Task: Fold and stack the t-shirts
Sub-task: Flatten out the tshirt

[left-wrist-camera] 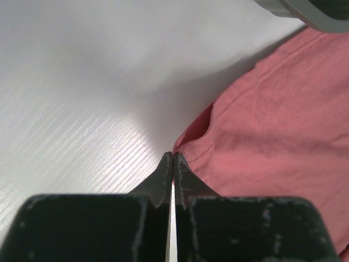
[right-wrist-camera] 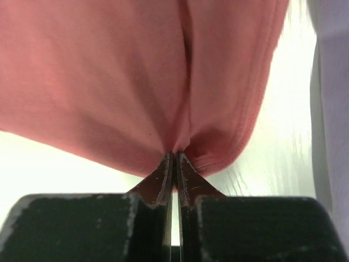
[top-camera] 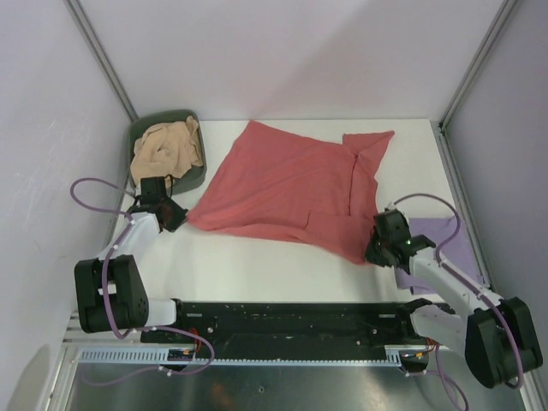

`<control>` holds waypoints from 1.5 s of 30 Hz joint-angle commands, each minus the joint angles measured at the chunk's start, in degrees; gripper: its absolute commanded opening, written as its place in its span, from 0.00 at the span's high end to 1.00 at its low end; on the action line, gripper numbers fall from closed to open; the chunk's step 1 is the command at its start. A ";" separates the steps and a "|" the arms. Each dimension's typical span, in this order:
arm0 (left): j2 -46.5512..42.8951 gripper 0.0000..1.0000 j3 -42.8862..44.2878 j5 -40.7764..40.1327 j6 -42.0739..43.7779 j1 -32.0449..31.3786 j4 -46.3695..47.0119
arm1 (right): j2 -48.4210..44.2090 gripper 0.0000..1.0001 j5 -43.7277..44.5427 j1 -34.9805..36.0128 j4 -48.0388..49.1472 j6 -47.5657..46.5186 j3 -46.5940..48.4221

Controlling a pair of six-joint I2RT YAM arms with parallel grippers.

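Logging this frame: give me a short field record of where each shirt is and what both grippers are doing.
salmon-red t-shirt: spread unfolded in the middle of the table, with a flap folded over at its far right
tan-beige t-shirt: crumpled in the dark green bin, far left corner
lavender t-shirt: flat at the table's right edge, partly hidden
left gripper: shut, apparently pinching the salmon-red t-shirt's left corner
right gripper: shut on its near right corner, cloth bunched into the tips
stack: none yet
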 commanded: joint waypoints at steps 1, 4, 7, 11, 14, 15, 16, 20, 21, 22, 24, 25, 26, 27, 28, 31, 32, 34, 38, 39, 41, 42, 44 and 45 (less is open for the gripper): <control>0.51 1.00 0.00 -1.91 1.54 0.71 -0.46 | -5.60 0.92 -3.78 0.53 -2.79 4.55 -4.28; 1.06 1.00 0.23 -1.99 1.83 1.01 -0.73 | -8.32 0.89 -6.10 -0.39 -4.02 4.61 -4.63; 1.17 1.00 0.36 -2.04 2.10 1.66 -1.09 | -10.17 0.89 -8.08 -1.99 -5.76 4.58 -4.37; 0.88 1.00 0.78 -2.45 2.77 2.35 -1.77 | -13.42 0.94 -10.37 -3.19 -8.55 5.82 -3.62; 0.24 1.00 1.13 -2.93 3.34 3.20 -2.69 | -16.46 0.95 -11.97 -3.92 -9.18 7.44 -2.61; -0.18 1.00 1.20 -3.08 3.56 3.57 -3.01 | -16.96 0.96 -12.00 -4.42 -9.60 7.57 -1.76; -0.61 1.00 1.24 -3.29 3.80 3.88 -3.39 | -17.21 0.98 -11.88 -4.84 -10.08 7.50 -1.02; -3.35 1.00 0.13 -5.05 4.31 5.15 -4.23 | -17.31 1.00 -11.12 -5.08 -11.68 6.96 0.81; -3.82 1.00 -0.35 -5.15 4.40 5.33 -4.31 | -16.99 1.00 -11.44 -4.47 -11.86 7.15 0.61; -4.01 1.00 -0.86 -5.12 4.35 5.47 -4.44 | -16.66 1.00 -11.69 -3.07 -12.09 7.69 0.21; -4.22 1.00 -1.72 -5.02 3.94 5.70 -4.71 | -16.67 1.00 -10.82 2.25 -12.65 10.31 -1.28; -4.38 1.00 -2.20 -5.10 3.69 5.87 -4.81 | -16.93 1.00 -9.84 4.99 -13.05 11.95 -2.15; -4.64 1.00 -2.66 -5.26 3.38 6.00 -4.82 | -17.42 1.00 -9.31 7.20 -13.56 13.95 -3.06; -4.90 1.00 -3.06 -5.44 3.10 6.20 -4.87 | -17.97 1.00 -9.31 9.10 -14.12 15.62 -3.91; -5.25 1.00 -3.36 -5.65 2.82 6.43 -4.98 | -18.68 1.00 -9.61 10.62 -14.71 16.97 -4.65; -6.48 1.00 -3.98 -6.69 2.32 7.09 -5.38 | -21.04 1.00 -9.89 14.09 -17.14 20.03 -5.85; -6.92 1.00 -4.17 -6.98 2.21 7.32 -5.54 | -21.50 1.00 -9.86 15.13 -17.71 20.68 -6.10; -7.85 1.00 -4.57 -7.73 1.98 7.88 -6.17 | -21.04 0.99 -10.06 17.13 -17.90 21.12 -6.66; -10.56 1.00 -6.21 -10.17 1.30 10.36 -8.03 | -17.28 1.00 -8.93 19.35 -18.07 21.16 -6.85; -11.38 1.00 -6.86 -11.14 0.87 11.06 -8.50 | -16.80 1.00 -8.77 19.83 -17.96 21.42 -6.82; -12.94 1.00 -8.43 -12.48 -0.16 11.93 -9.13 | -16.60 1.00 -8.64 20.78 -18.05 22.00 -6.82; -13.62 1.00 -9.20 -12.96 -0.65 12.15 -9.27 | -16.77 1.00 -8.66 21.12 -18.57 22.23 -6.85; -14.27 1.00 -10.42 -13.42 -1.39 12.36 -9.34 | -17.51 1.00 -9.01 21.46 -20.51 22.65 -6.87; -14.02 1.00 -10.59 -13.12 -1.40 12.54 -9.33 | -18.19 0.98 -9.29 21.54 -21.46 22.78 -6.87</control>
